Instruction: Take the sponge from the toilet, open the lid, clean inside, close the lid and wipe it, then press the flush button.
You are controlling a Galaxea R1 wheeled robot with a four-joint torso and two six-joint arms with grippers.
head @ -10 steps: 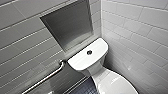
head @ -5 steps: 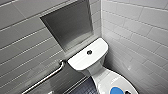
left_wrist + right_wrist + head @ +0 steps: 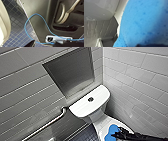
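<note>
- Sponge (image 3: 112, 129) lies on the lid (image 3: 102, 122) of the toilet (image 3: 85, 107), toward its right edge.
- Right gripper (image 3: 117, 135) touches the sponge from the right; whether it grips cannot be told.

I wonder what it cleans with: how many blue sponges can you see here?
1. The small bright blue sponge lies on the white glossy toilet lid, at the tip of the robot's black right pincer. Others may be hidden past the picture's edge.
</note>
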